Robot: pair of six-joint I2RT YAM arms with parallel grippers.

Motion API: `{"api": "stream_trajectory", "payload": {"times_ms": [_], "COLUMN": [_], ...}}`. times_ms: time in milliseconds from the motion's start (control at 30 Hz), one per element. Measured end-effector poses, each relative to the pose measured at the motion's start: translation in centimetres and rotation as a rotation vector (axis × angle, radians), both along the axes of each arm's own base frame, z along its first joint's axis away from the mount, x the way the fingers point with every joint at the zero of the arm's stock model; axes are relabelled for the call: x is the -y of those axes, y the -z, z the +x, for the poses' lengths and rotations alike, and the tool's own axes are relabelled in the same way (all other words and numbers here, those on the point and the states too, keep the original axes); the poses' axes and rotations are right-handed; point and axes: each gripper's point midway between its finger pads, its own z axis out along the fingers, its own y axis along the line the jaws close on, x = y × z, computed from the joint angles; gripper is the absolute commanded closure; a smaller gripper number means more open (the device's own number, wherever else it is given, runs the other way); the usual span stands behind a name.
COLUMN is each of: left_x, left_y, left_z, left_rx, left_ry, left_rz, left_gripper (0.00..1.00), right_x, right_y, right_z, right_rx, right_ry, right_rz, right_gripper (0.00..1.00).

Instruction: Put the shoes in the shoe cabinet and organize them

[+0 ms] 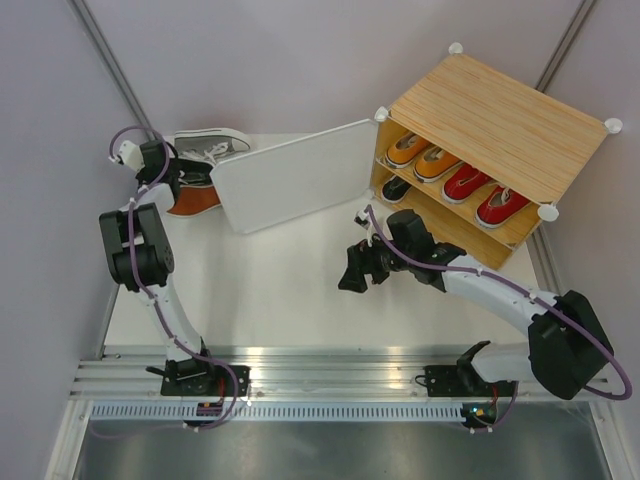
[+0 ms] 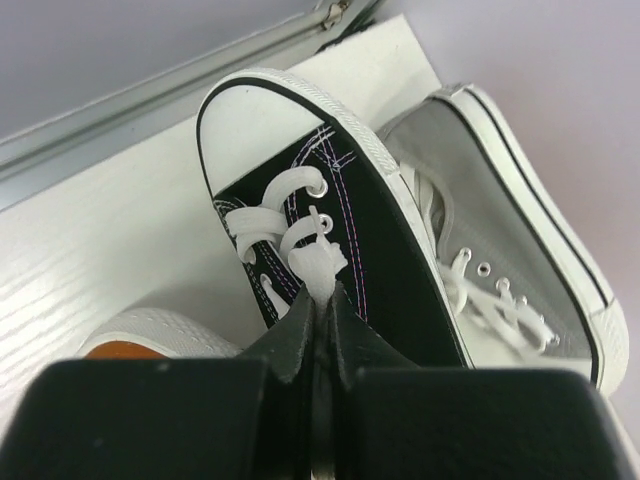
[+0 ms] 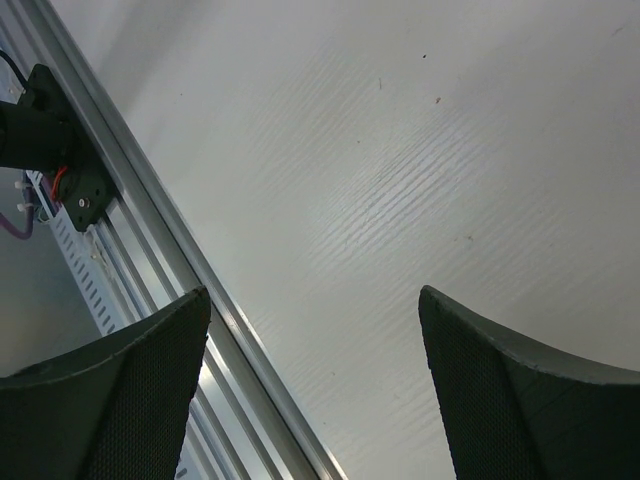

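My left gripper [image 2: 322, 296] is shut on the white lace [image 2: 316, 262] of a black shoe [image 2: 385, 260] with a white toe cap, at the table's far left. A grey shoe [image 2: 520, 230] lies right beside it. A third shoe [image 2: 130, 340] with an orange-brown sole lies beside them. From above, my left gripper [image 1: 178, 176] sits among the grey shoe [image 1: 215, 146] and the orange-soled shoe [image 1: 195, 198]. The shoe cabinet [image 1: 500, 115] stands at the back right, holding two orange shoes [image 1: 412, 148], two red shoes [image 1: 468, 182] and a black shoe [image 1: 395, 190] lower down. My right gripper [image 1: 350, 270] is open over bare table, empty [image 3: 315, 300].
The cabinet's white door [image 1: 295, 175] is swung open to the left, standing between the loose shoes and the shelves. A metal rail [image 1: 330, 365] runs along the near table edge, also seen in the right wrist view as rail [image 3: 200, 270]. A wall frame [image 2: 150, 100] borders the far left corner.
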Motion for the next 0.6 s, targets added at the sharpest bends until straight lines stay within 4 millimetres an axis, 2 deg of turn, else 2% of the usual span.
{"api": "stream_trajectory", "payload": {"times_ms": [167, 300, 600], "left_x": [1.3, 2.4, 3.6], "left_y": [0.3, -0.5, -5.3], "left_z": [-4.1, -7.5, -12.9], "left_rx": [-0.046, -0.089, -0.119], "left_ry": [0.011, 0.018, 0.027], "left_rz": [-0.022, -0.033, -0.014], "left_gripper": [0.98, 0.98, 0.98], "right_x": [0.1, 0.0, 0.1], "right_y": [-0.6, -1.2, -2.1], "right_z": [-0.1, 0.0, 0.0], "right_rx": [0.001, 0.015, 0.047], "right_ry": [-0.003, -0.014, -0.042], "right_rz": [-0.002, -0.002, -0.014], "right_gripper": [0.12, 0.11, 0.12]}}
